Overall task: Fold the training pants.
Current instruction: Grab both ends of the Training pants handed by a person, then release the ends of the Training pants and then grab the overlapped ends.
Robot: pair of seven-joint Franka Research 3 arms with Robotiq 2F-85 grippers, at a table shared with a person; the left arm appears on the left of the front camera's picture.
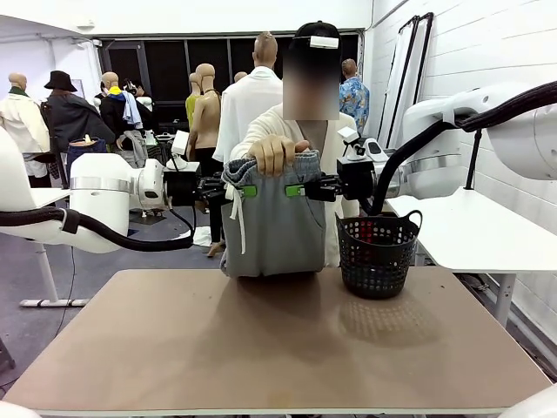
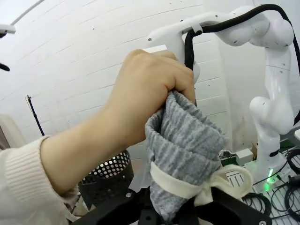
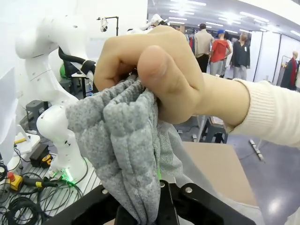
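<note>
1. Clamped shut on the training pants (image 1: 271, 228) waistband: left jaws at one end, right jaws at the other.
2. Person's hand (image 1: 277, 154) gripping waistband middle, between them.
3. Pants held up, hanging down to far edge of tan counter (image 1: 278, 348); white drawstring (image 1: 235, 218) dangling.
4. Black perforated basket (image 1: 376, 254) on counter, just beside pants.
5. White table (image 1: 470, 228) off right; white brick wall (image 1: 487, 52); grey floor (image 1: 104, 270).
6. White patch on cap (image 1: 322, 41), print too small to read.

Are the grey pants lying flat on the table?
No, hanging up. A hand, the left tool and the right tool hold the pants by the top.
</note>
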